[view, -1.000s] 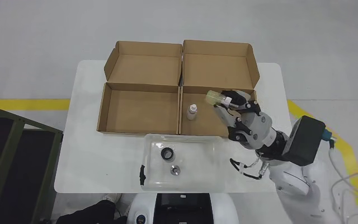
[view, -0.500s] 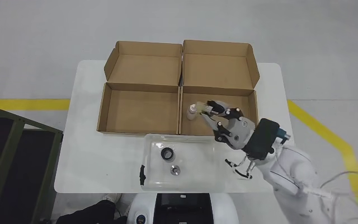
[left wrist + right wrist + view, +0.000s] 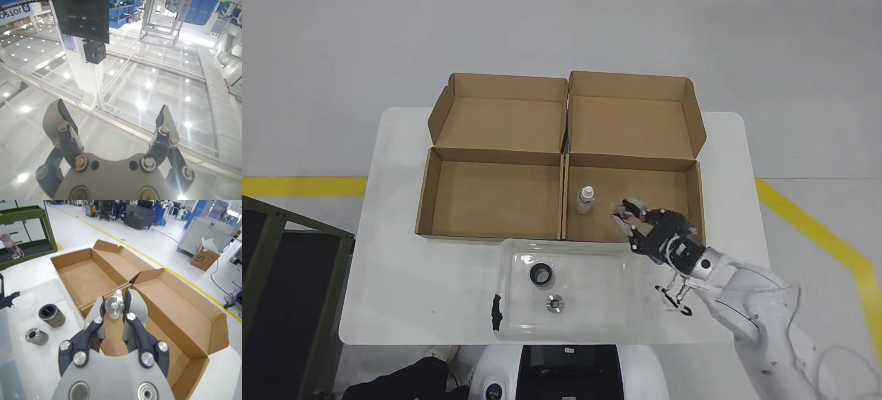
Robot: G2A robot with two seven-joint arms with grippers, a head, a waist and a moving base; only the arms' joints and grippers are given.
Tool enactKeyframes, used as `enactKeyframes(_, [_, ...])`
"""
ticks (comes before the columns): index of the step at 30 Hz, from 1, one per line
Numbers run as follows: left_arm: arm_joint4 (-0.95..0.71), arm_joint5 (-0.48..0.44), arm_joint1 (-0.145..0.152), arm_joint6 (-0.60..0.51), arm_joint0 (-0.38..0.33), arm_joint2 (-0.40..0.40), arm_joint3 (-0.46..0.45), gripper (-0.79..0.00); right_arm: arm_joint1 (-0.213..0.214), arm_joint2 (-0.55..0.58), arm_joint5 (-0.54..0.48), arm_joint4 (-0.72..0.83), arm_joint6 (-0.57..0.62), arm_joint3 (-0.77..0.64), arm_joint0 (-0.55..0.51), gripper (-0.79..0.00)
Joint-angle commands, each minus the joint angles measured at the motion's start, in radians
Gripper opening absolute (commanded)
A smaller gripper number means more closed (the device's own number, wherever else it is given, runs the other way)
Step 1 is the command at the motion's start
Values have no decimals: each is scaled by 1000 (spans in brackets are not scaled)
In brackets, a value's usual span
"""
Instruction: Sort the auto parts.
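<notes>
My right gripper (image 3: 114,300) is shut on a clear yellowish cylinder with a round silver end. It hangs well above the right cardboard box (image 3: 170,317), near that box's front wall (image 3: 697,190). In the top view the right gripper (image 3: 632,215) sits right of a small white bottle (image 3: 585,199) standing in that box. The bottle (image 3: 118,293) shows just beyond the held part. A dark metal cylinder (image 3: 541,273) and a smaller silver sleeve (image 3: 555,304) lie in the clear tray (image 3: 572,245). My left gripper (image 3: 112,103) is open, pointing at the ceiling with nothing between its fingers.
The left cardboard box (image 3: 425,195) stands beside the right one, both with lids folded back. The dark cylinder (image 3: 52,315) and silver sleeve (image 3: 36,335) lie close to the right gripper's side. A green rack (image 3: 272,290) stands off the table's left edge.
The right gripper, with the part in it, swung from above the right box's middle toward the white bottle, then dropped lower and nearer the box's front wall.
</notes>
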Motion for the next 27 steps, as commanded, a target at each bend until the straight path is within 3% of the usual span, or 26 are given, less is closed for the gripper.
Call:
enactKeyframes(1, [0,0,0,0,0,0,0,0,0,-9,4,-18,25,17,6,-785])
enactKeyframes(27, [0,0,0,0,0,0,0,0,-34,-203,-1,-78,244,298,308,-785])
